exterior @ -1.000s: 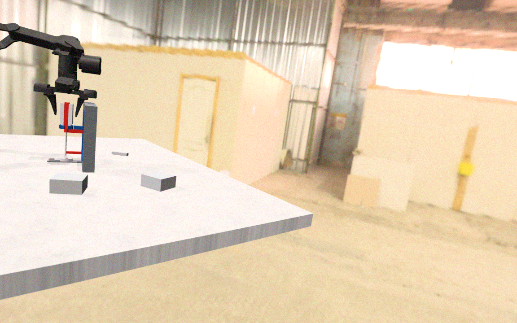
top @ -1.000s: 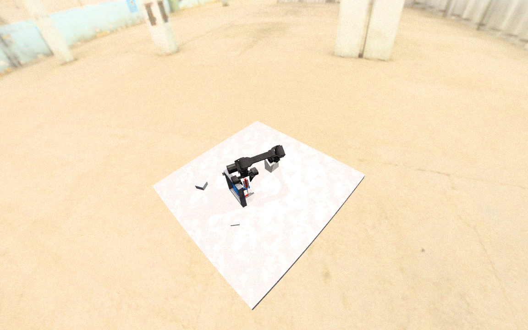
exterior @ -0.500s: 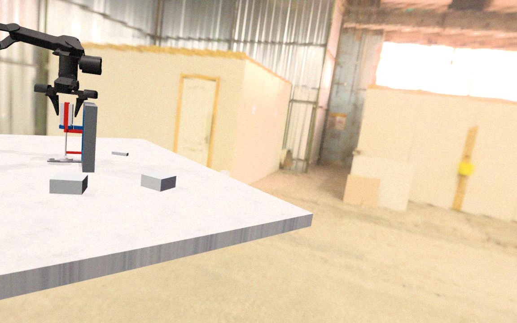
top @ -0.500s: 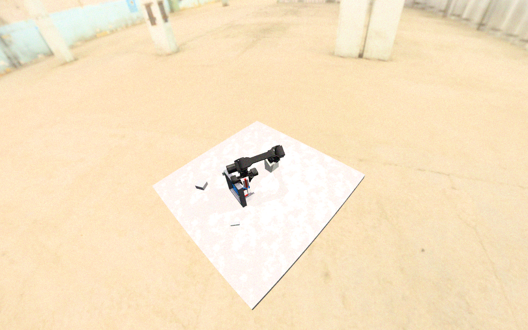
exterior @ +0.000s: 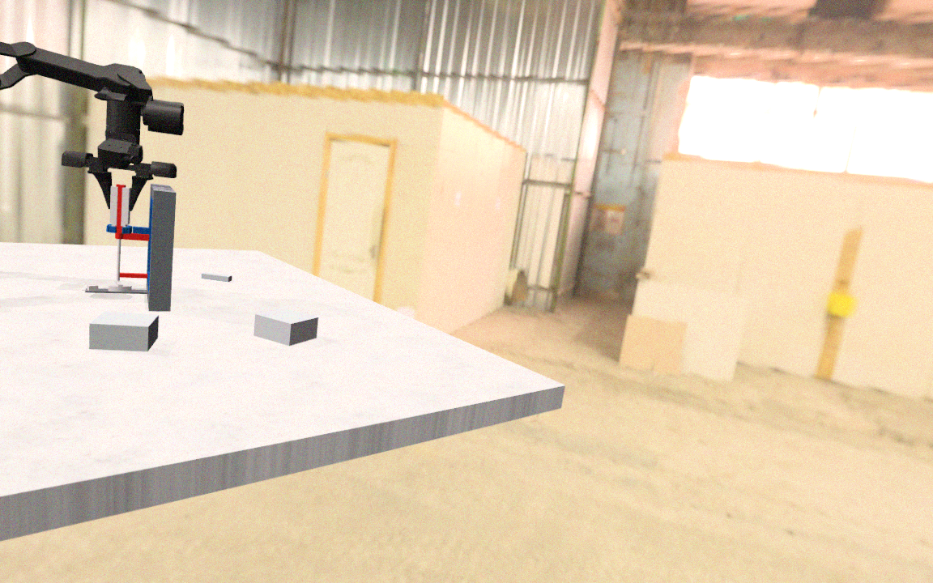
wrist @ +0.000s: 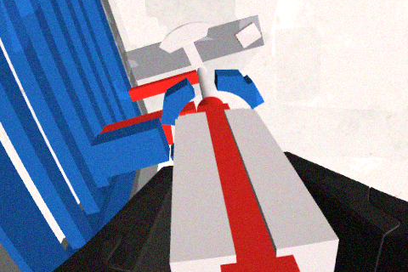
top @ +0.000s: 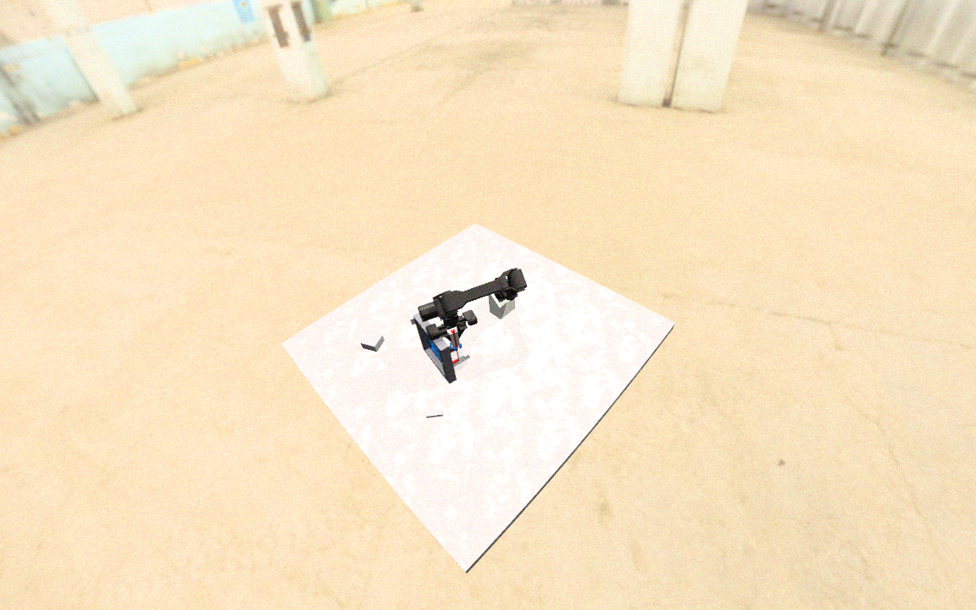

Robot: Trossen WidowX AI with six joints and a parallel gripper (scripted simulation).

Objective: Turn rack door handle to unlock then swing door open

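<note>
- Hand points down, narrowed on the red-and-grey upright handle, one finger against each side.
- Handle upright between fingertips, above blue collar.
- Blue door just beside hand; dark frame around it, standing on pale surface.
- Exterior view: two grey blocks below hand's level, apart from it.

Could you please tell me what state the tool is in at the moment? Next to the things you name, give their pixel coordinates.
Tool point(top: 457, 337) point(exterior: 120, 205) point(wrist: 226, 172): closed on the upright handle point(top: 454, 341) point(exterior: 119, 214) point(wrist: 239, 187), one finger against each side.
</note>
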